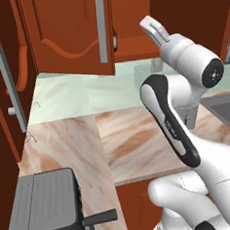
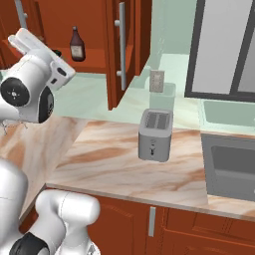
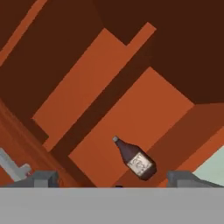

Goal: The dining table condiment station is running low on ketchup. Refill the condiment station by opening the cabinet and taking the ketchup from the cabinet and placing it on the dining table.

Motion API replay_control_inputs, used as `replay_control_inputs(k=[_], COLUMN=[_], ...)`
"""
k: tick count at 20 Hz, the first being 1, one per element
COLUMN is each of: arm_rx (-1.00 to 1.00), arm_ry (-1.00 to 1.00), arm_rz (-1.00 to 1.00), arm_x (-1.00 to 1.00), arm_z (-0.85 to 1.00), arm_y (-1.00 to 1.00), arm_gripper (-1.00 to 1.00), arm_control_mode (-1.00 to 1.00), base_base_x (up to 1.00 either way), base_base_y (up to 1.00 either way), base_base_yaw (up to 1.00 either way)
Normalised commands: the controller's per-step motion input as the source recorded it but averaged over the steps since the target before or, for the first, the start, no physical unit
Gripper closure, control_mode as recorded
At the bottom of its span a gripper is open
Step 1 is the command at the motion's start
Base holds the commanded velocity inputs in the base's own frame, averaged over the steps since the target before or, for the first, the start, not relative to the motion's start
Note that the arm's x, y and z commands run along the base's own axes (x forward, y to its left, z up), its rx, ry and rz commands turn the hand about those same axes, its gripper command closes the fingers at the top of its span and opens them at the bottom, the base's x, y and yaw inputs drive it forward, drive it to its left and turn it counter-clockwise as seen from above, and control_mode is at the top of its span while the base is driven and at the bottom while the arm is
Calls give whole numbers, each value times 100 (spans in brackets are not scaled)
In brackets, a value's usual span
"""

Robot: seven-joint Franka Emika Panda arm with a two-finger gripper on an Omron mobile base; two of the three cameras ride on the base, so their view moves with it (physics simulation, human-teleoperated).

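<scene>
The cabinet (image 2: 99, 30) stands open at the top of the right base view, its door (image 2: 121, 50) swung outward. The ketchup (image 2: 76, 45) stands upright on the bottom shelf, another item just to its left. The gripper (image 3: 112, 177) has its jaws spread wide and empty, short of the bottle, at the bottom of the hand view. A toaster (image 2: 155, 134) sits mid-counter (image 2: 114, 164).

A marble worktop (image 2: 124, 169) carries a silver toaster (image 2: 156, 134) near its middle and a dark grey appliance (image 1: 43, 206) on its left arm. Above, the open cabinet (image 2: 94, 30) shelf holds the ketchup (image 2: 76, 45) bottle, standing upright.
</scene>
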Motion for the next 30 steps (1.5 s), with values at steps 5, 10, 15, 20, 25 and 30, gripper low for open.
replay_control_inputs(k=[5,10,15,20,25,30], arm_rx=[24,9,7,0,0,0], arm_ry=[16,19,12,11,1,0], arm_rz=[0,0,3,10,19,19], arm_x=[65,62,46,27,2,-24], arm_z=[0,0,0,0,0,0], arm_y=[-2,11,19,33,37,38], arm_gripper=[-100,-100,-100,-100,-100,-100], arm_control_mode=[-100,-100,-100,-100,-100,-100], base_base_x=[0,0,0,0,0,0], base_base_y=[0,0,0,0,0,0], base_base_yaw=[0,0,0,0,0,0])
